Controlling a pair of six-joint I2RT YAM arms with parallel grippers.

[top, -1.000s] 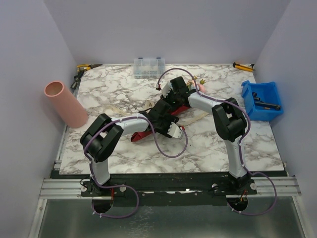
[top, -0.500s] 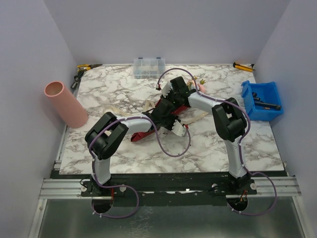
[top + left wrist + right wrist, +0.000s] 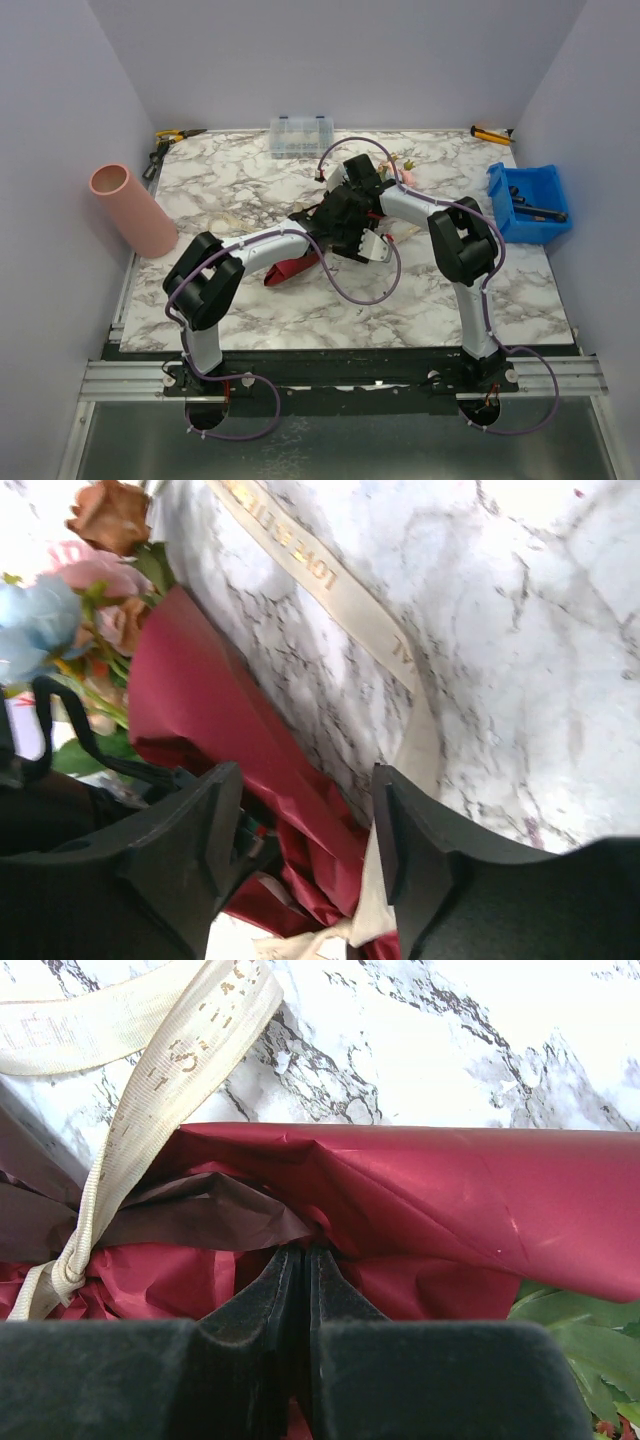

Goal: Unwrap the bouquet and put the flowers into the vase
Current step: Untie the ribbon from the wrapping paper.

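Note:
The bouquet (image 3: 290,268) lies at the table's middle, its dark maroon sheet mostly hidden under both arms. Its flowers (image 3: 405,172) peek out at the back right; in the left wrist view the flowers (image 3: 90,590) are brownish, pink and light blue. My left gripper (image 3: 305,830) is open, its jaws astride the maroon sheet and the beige ribbon (image 3: 330,590). My right gripper (image 3: 303,1255) is shut, pinching a fold of the maroon sheet (image 3: 450,1200) beside the ribbon knot (image 3: 65,1270). The salmon-pink vase (image 3: 132,210) stands upright at the table's left edge, away from both grippers.
A blue bin (image 3: 527,200) holding tools sits at the right edge. A clear plastic box (image 3: 302,135) stands at the back centre. Yellow-handled pliers (image 3: 178,134) lie at the back left, a yellow tool (image 3: 492,133) at the back right. Walls close in on three sides.
My left gripper has moved up and to the right along the bouquet, towards the right gripper. More of the maroon sheet's near-left end shows. The right arm has held still.

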